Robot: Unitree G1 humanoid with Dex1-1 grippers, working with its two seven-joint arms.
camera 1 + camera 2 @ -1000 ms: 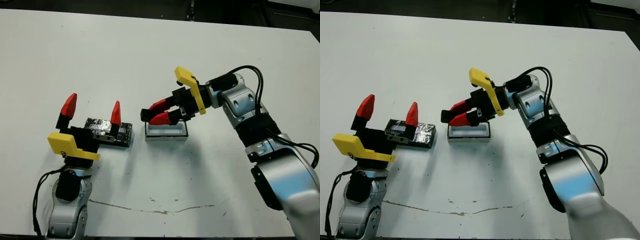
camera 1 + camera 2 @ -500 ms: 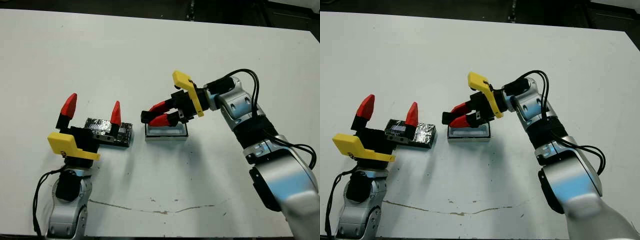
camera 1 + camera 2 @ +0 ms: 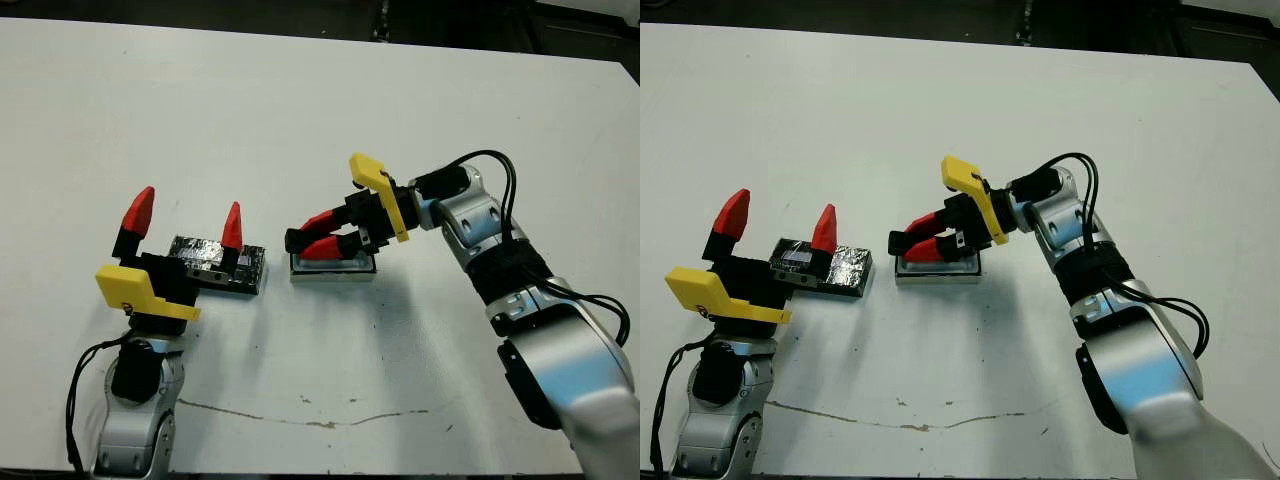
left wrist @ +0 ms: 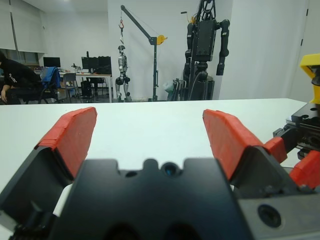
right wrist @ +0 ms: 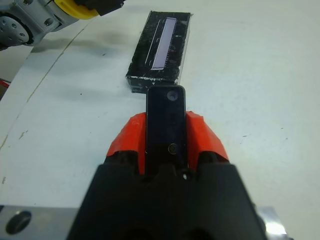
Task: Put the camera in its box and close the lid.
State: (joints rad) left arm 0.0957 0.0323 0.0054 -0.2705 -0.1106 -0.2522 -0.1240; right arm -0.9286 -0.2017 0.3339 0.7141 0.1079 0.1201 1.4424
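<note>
My right gripper (image 3: 312,242) is shut on the camera (image 5: 166,125), a slim black bar lying between its red fingers (image 5: 201,134) with its end sticking out past the tips. The gripper hangs low over the box (image 3: 338,274), a small white tray that it partly covers; whether the camera touches it I cannot tell. The lid (image 3: 212,262), black and speckled with a pale stripe (image 5: 163,44), lies flat to the left of the box. My left gripper (image 3: 186,218) stands open just in front of the lid, fingers (image 4: 75,135) pointing forward and holding nothing.
The white table (image 3: 300,120) reaches far behind and to both sides of the objects. A thin dark crack line (image 3: 310,422) runs along the near part of the table. A person sits at a desk (image 4: 15,80) far beyond the table, among lab equipment.
My right gripper has sunk lower over the box with the camera still in it, its wrist dropping toward the table. The left arm and the lid have stayed put.
</note>
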